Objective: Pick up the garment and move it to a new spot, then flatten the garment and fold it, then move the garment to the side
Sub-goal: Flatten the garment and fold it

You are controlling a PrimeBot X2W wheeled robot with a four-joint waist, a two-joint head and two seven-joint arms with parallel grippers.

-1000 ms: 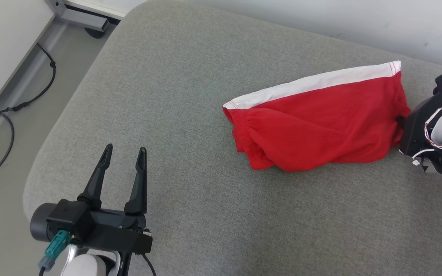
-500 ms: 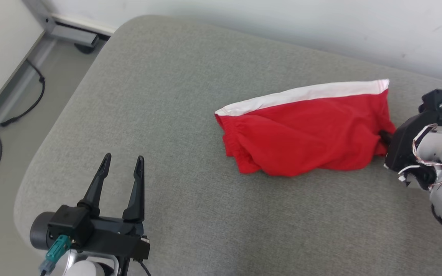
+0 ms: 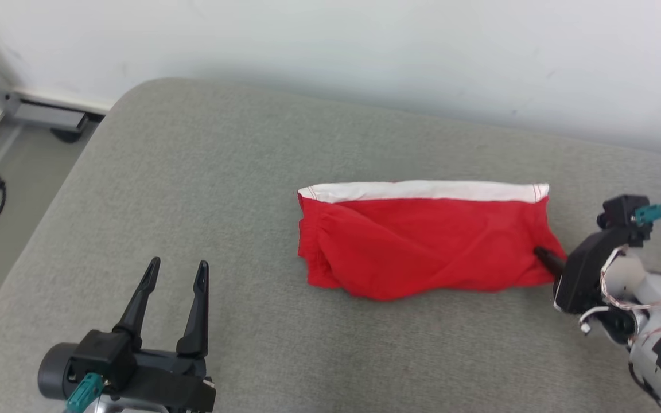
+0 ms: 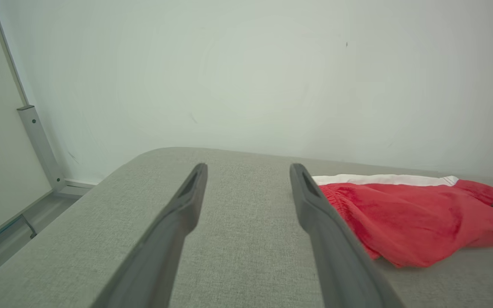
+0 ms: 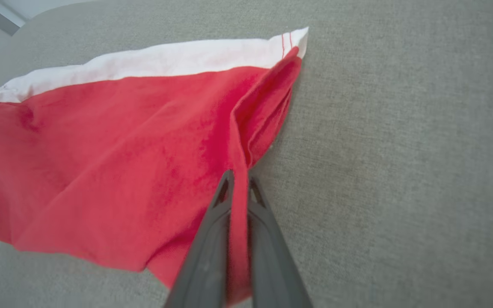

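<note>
1. We see the right gripper [image 3: 539, 253] closed. Its fingers pinch a fold of the red garment [image 3: 416, 246] at the garment's 3 o'clock end. In the right wrist view, red cloth sits pressed between the two fingers.
2. The left gripper [image 3: 178, 265] has its fingers spread wide, holding nothing and touching nothing. It sits at 7 o'clock in the head view, tips pointing near 12 o'clock, well apart from the garment.
3. The garment lies on the grey cushion [image 3: 221, 172], a little toward 3 o'clock of the head view's centre. Its long axis runs from 9 to 3 o'clock.
4. The white band [image 3: 422, 191] runs along the 12 o'clock edge, facing the wall [image 3: 365, 46]. The red body lies toward 6 o'clock, and the 9 o'clock end is gathered and rumpled.
5. We cannot tell whether the pinched end is clear of the cushion.
</note>
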